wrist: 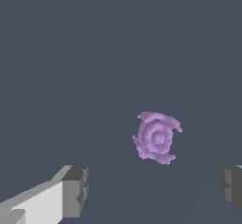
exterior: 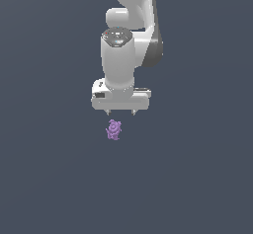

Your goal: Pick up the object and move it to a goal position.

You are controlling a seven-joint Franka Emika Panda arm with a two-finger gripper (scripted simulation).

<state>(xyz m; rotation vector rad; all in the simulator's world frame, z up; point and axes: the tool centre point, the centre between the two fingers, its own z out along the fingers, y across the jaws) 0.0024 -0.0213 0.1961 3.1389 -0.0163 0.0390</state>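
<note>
- The end effector (exterior: 121,113) hangs with its fingers (wrist: 75,191) spread wide, gripping nothing.
- The object (exterior: 114,129), a small purple figurine, sits on the dark counter (exterior: 44,178) just beneath it, slightly toward the exterior view's left.
- Nothing appears done: descent, grasp, lift and carry remain. No goal marker shows.

The exterior view looks at the arm from a little way off and somewhat from above, so the whole gripper (exterior: 121,112) shows against a plain dark floor (exterior: 197,178). The wrist view sits on the arm and seems to look straight down, very close. Both views share the small purple object (exterior: 114,129) and the gripper's two fingertips (wrist: 75,190).
</note>
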